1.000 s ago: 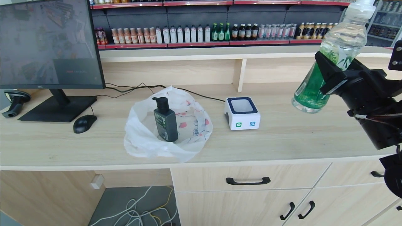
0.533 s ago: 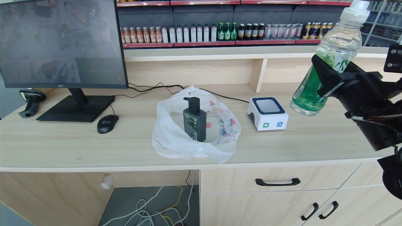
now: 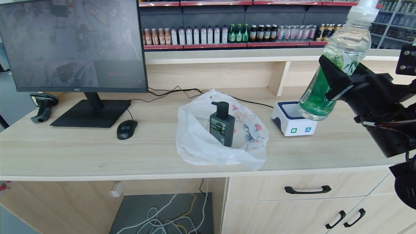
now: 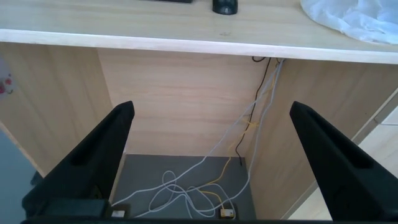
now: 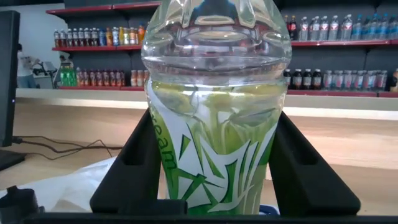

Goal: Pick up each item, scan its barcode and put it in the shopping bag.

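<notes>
A clear bottle of green drink [image 3: 317,97] with a white cap hangs tilted above the counter, and my right gripper [image 3: 336,73] is shut on its middle. The bottle's base overlaps the right side of the white box scanner [image 3: 289,125] with its dark window. In the right wrist view the bottle [image 5: 214,124] stands between the black fingers [image 5: 130,168]. Left of the scanner the white shopping bag [image 3: 201,143] lies open, with a dark pump bottle [image 3: 222,126] upright inside. My left gripper [image 4: 211,155] is open, low in front of the counter's open underside.
A monitor [image 3: 74,45], a black mouse [image 3: 126,129] and a handheld scanner [image 3: 42,107] stand on the left of the counter [image 3: 97,152]. Cables [image 3: 182,92] run behind the bag. Drawers [image 3: 307,189] sit below on the right. Shelves of bottles [image 3: 227,32] line the back.
The head camera has turned, so the counter's things sit farther right in the picture. The bottle in my right gripper now overlaps the scanner's right side instead of hanging to its right.
</notes>
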Controlling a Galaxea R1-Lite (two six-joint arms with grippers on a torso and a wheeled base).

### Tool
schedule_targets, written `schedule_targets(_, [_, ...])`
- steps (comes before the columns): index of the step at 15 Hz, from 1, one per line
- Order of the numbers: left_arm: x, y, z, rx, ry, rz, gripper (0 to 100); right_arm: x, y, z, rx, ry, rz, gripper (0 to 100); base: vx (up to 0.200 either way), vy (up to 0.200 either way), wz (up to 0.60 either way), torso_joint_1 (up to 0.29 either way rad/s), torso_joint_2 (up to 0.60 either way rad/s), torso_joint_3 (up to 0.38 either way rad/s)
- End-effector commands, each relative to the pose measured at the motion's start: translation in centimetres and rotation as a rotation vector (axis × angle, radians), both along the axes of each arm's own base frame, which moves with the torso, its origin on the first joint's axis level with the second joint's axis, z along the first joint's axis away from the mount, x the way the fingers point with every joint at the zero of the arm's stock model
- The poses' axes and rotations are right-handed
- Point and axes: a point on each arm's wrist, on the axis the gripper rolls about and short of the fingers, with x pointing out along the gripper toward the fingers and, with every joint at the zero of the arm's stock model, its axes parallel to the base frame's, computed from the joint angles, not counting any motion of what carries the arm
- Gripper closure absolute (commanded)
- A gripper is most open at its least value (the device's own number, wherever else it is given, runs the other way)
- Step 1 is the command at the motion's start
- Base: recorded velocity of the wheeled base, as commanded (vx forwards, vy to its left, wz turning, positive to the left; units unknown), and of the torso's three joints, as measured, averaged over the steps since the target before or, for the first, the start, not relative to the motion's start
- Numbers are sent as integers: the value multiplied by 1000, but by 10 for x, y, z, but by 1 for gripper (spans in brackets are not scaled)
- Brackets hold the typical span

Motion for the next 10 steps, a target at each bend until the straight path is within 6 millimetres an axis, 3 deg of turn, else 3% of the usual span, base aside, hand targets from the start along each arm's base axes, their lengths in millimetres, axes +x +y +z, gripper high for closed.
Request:
schedule_targets(1, [0, 0, 0, 0, 0, 1, 0, 1, 0, -1, 0, 3, -5, 100, 0, 0, 600, 7, 2, 2])
schedule_targets(5, [0, 0, 0, 0, -1, 1, 0, 0, 1, -1, -1, 5, 0, 100, 0, 0, 600, 0, 0, 4])
schedule_targets(10, [0, 0, 0, -2, -1, 1, 0, 0, 0, 0, 2, -1, 1, 100, 0, 0, 0, 0, 0, 0])
